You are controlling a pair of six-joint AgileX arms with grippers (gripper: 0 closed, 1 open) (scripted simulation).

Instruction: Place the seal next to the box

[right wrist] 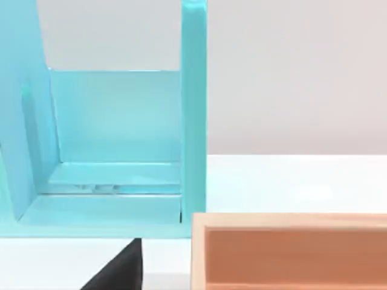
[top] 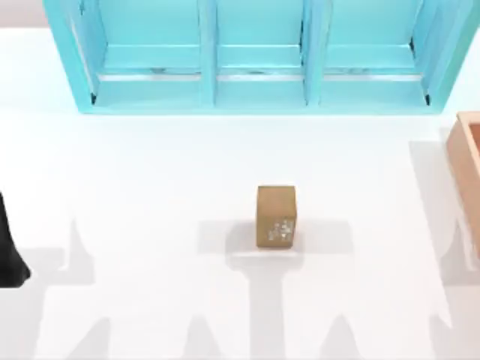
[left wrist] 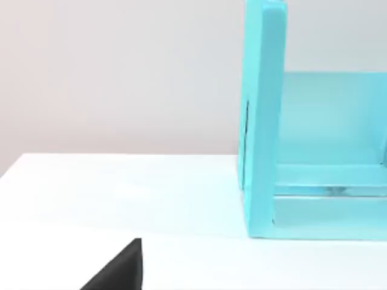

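the seal point(top: 276, 216) stands upright and untouched at the frame's centre, well apart from the box point(top: 468, 161) at the right edge, so the task looks unstarted; neither gripper's finger opening can be told.

Open table point(top: 150, 172) surrounds seal point(top: 276, 217) (shelf point(top: 255, 56) behind).

White table point(top: 150, 172). Seal point(top: 276, 216): tan-brown block, upright near the table's middle, whitish mottled mark on its near face, touching nothing. Box point(top: 466, 161): salmon-orange, cut off by the right edge, well apart from the seal. Turquoise shelf unit point(top: 259, 56): 3 open compartments along the far side. Left arm point(top: 9, 247): dark part at the left edge, parked.
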